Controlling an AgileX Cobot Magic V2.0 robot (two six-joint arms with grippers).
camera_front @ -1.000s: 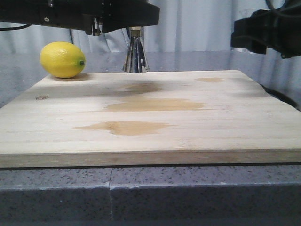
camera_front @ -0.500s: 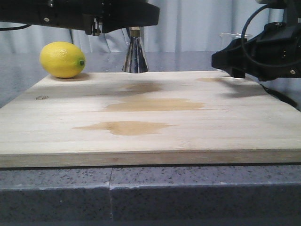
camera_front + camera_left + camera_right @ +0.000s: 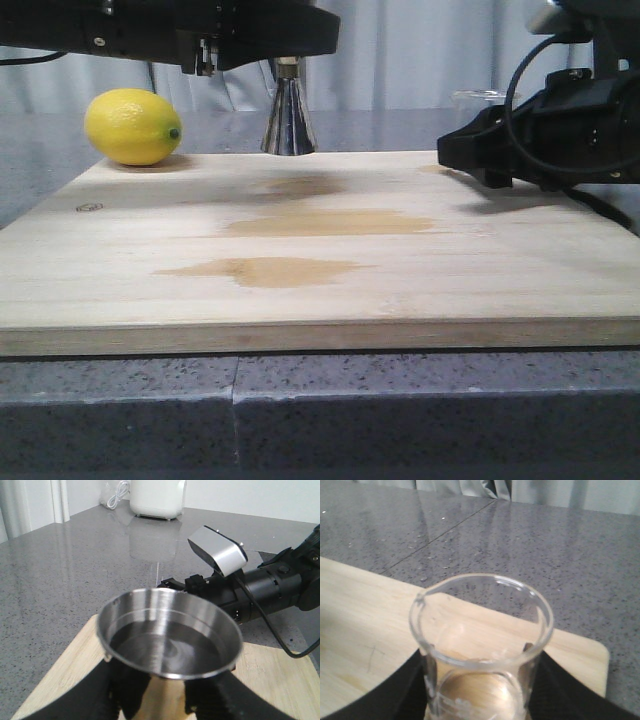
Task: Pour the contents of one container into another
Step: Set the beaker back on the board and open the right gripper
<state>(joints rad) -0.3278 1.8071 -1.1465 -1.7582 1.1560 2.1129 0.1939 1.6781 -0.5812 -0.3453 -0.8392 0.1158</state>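
Observation:
The steel jigger (image 3: 288,125) is held up in the air by my left gripper, its upper cone hidden behind my left arm. In the left wrist view its cup (image 3: 170,645) holds liquid, and my left gripper (image 3: 167,695) is shut on the body below the rim. The clear glass beaker (image 3: 485,666) sits upright between the black fingers (image 3: 410,690) of my right gripper (image 3: 480,690), which is shut on it. From the front only the beaker's rim (image 3: 480,97) shows above the right arm (image 3: 560,125), over the board's back right corner. I cannot tell whether the beaker holds liquid.
A yellow lemon (image 3: 133,126) lies at the back left of the wooden board (image 3: 420,300). Darker damp patches (image 3: 270,270) mark the board's middle. The board rests on a grey speckled counter (image 3: 120,410). A white appliance (image 3: 157,497) stands far back on the counter.
My right arm has come down and to the left with the beaker, from the upper right corner to just above the board's back right corner. The left arm and jigger have not moved.

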